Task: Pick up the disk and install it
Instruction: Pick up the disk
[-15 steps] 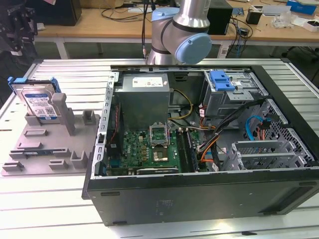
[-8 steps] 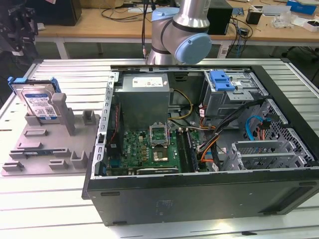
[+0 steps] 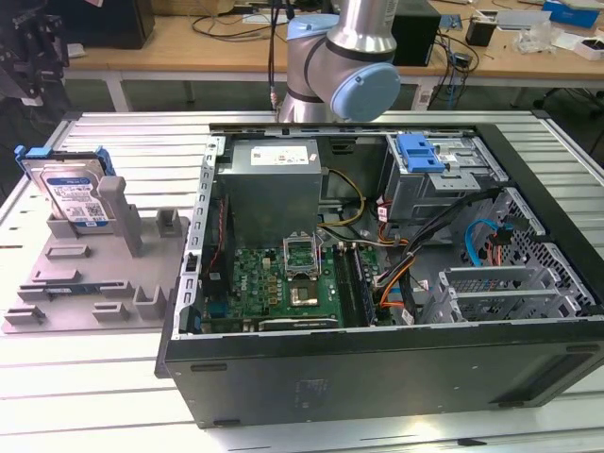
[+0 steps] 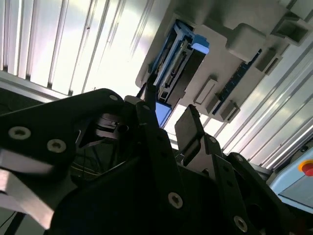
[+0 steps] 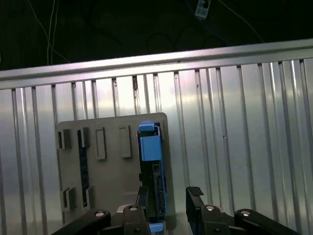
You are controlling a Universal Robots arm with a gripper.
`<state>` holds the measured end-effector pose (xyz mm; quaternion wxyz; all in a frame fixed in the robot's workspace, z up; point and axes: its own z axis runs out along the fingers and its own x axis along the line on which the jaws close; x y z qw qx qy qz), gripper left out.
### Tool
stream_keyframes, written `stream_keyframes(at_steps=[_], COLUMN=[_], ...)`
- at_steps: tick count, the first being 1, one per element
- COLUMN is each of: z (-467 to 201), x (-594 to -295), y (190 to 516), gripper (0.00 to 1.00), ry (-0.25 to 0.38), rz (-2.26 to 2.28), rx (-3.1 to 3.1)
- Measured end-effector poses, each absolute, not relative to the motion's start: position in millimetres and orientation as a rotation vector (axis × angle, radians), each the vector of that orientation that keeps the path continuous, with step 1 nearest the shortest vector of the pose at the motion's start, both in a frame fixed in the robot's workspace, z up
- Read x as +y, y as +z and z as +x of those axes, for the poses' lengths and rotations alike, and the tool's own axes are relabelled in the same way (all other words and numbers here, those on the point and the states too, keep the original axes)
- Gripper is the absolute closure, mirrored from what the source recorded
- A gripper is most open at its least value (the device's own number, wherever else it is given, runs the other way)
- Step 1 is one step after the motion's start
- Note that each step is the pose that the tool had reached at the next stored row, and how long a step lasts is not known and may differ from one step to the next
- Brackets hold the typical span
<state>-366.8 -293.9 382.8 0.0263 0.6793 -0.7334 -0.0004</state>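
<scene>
A wide metal table (image 3: 94,396) with long ribs fills the room's middle, and a wooden desk (image 3: 189,42) stands behind it. In the exterior view, a big open case (image 3: 377,377) lies on the table. Inside it are a green board (image 3: 283,278), a grey box (image 3: 274,189) at twelve o'clock from the board, and a blue latch (image 3: 420,153) at two o'clock. At nine o'clock from the case lies a flat grey holder (image 3: 85,283), just beside the case. The disk (image 3: 74,193) stands on its edge in a slot at the holder's far end, at about eleven o'clock on it, with its white and blue label facing the camera. The arm (image 3: 354,57) rises at twelve o'clock from the case. In the first wrist view, the gripper (image 5: 168,205) looks down on the disk's thin edge. Its two black fingers (image 5: 195,198) are spread apart and hold nothing. The disk's near end shows close to one finger, with the other finger off to the side.
</scene>
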Motion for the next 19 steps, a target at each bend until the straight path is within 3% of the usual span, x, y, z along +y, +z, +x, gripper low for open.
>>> stream_keyframes(at_steps=[19], z=[-383], x=[-295], y=[381], gripper=[0.56], ry=[0.008], rz=[2.234], rx=[-2.135])
